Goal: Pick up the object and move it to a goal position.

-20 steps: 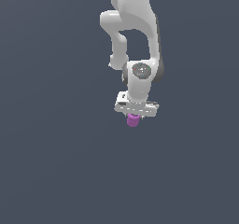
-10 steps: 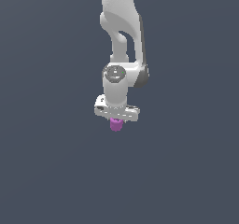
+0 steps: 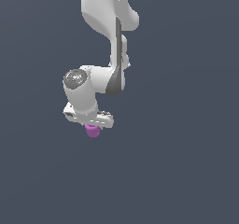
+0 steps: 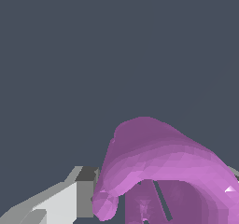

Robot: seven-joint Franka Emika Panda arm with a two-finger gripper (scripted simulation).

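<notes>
The object (image 3: 92,131) is a small magenta lump hanging just under the white gripper (image 3: 92,128) in the exterior view, left of centre. The gripper is shut on it and the arm reaches down from the upper edge. In the wrist view the object (image 4: 163,171) looms large and rounded, with a white finger (image 4: 56,202) beside it. The other finger is mostly hidden behind the purple body.
A plain dark grey-blue surface (image 3: 186,171) fills the background in both views. The white arm's elbow and links (image 3: 105,41) stand above the gripper.
The gripper has carried the object toward the exterior view's left and a little lower, and the wrist has turned.
</notes>
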